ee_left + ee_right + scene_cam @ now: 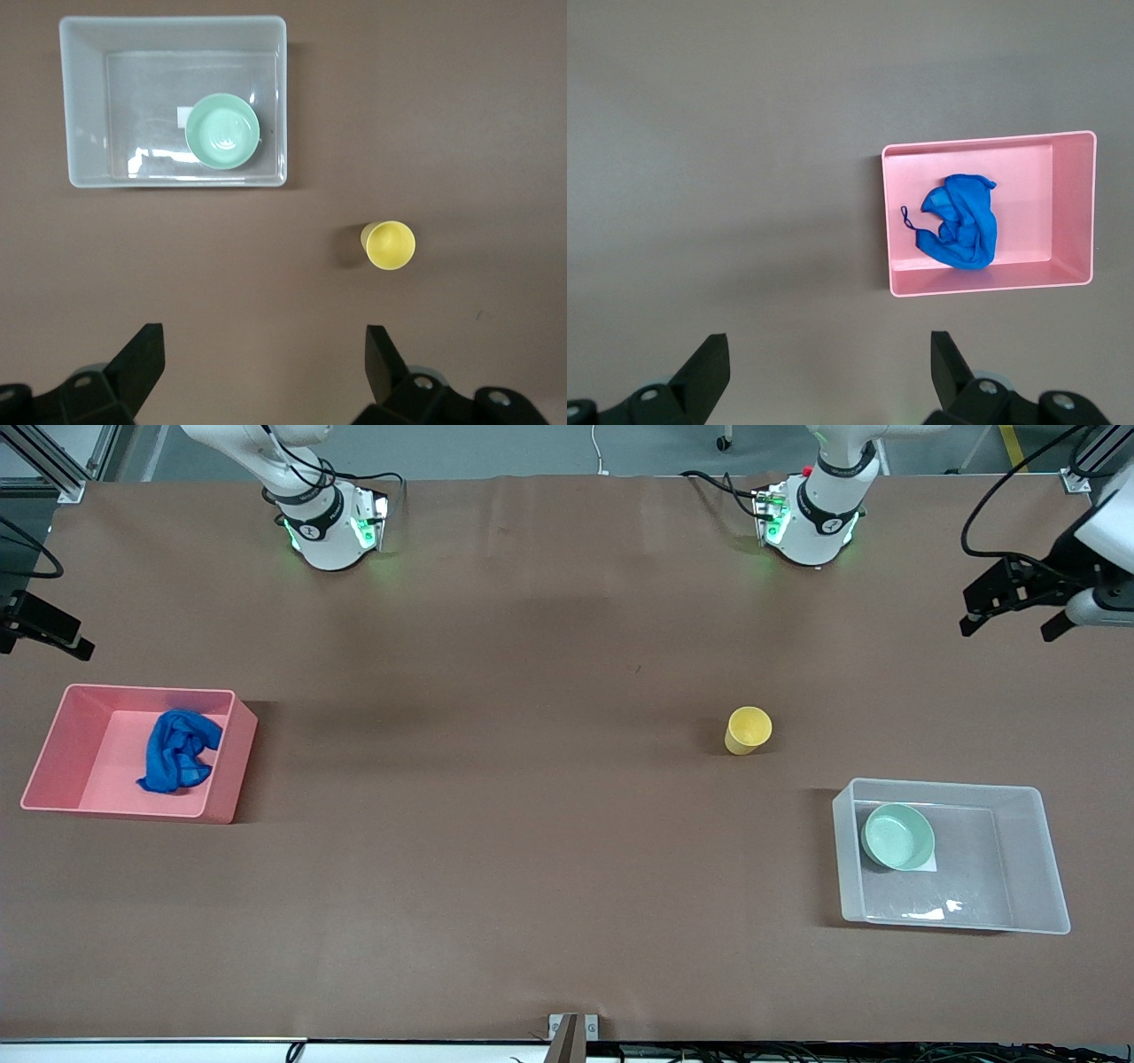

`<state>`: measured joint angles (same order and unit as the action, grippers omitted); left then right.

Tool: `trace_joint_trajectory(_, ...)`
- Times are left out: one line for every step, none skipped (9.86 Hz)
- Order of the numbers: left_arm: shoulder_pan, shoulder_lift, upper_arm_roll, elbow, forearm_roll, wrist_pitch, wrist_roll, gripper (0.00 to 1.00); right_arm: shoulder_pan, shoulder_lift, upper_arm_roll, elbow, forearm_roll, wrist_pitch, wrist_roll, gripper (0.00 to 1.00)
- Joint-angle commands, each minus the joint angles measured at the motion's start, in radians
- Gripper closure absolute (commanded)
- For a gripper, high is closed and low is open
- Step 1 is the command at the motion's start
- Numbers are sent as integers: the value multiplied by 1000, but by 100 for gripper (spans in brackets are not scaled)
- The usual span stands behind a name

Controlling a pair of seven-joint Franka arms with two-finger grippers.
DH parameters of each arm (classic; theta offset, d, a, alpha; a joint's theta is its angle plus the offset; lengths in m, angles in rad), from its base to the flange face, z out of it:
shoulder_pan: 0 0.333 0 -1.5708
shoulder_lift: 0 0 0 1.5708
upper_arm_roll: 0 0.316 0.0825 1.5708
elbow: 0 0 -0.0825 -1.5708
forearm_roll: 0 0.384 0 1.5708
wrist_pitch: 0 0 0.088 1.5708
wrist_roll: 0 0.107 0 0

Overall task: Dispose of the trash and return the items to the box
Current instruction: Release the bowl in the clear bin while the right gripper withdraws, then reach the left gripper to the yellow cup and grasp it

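The blue fabric wad [180, 750] lies in the pink bin [53, 748] at the right arm's end of the table; it also shows in the right wrist view [964, 228]. The mint-green bowl [897, 835] sits in the clear box [1032, 859], over the white label; both show in the left wrist view, bowl [222, 131] and box [84, 97]. The yellow cup [748, 730] stands upright on the table, farther from the front camera than the box, also in the left wrist view [389, 245]. My left gripper [1014, 622] [263, 336] hangs open and empty high at the table's end. My right gripper [828, 341] is open and empty, high up.
The pink bin shows in the right wrist view [1072, 212]. The table has a smooth brown top. A black part of the right gripper [44, 633] shows at the edge of the front view. Cables lie near both arm bases.
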<state>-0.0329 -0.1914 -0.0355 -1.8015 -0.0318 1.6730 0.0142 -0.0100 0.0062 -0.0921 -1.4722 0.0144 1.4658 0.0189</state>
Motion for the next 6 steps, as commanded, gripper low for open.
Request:
trace_joint_trajectory(7, -3, -70, -181, 9, 117, -51, 0, -7, 8, 3, 18, -16, -18, -8, 0)
trace_joint_trajectory(5, 4, -86, -243, 9, 158, -51, 2, -8, 8, 3, 18, -13, -10, -2, 0)
trace_joint_trajectory(-4, 41, -93, -321, 4, 268, -51, 2, -10, 8, 3, 18, -14, -10, 12, 0)
trace_joint_trajectory(-2, 78, -128, -375, 3, 354, -51, 2, -7, 8, 3, 18, -17, -13, 12, 0)
trace_joint_trajectory(-4, 120, -145, -416, 3, 431, -59, 2, -1, 8, 3, 19, -19, -18, 10, 0)
trace_joint_trajectory(-2, 166, -168, -470, 3, 542, -74, 2, 1, 8, 3, 21, -21, -18, 10, 0)
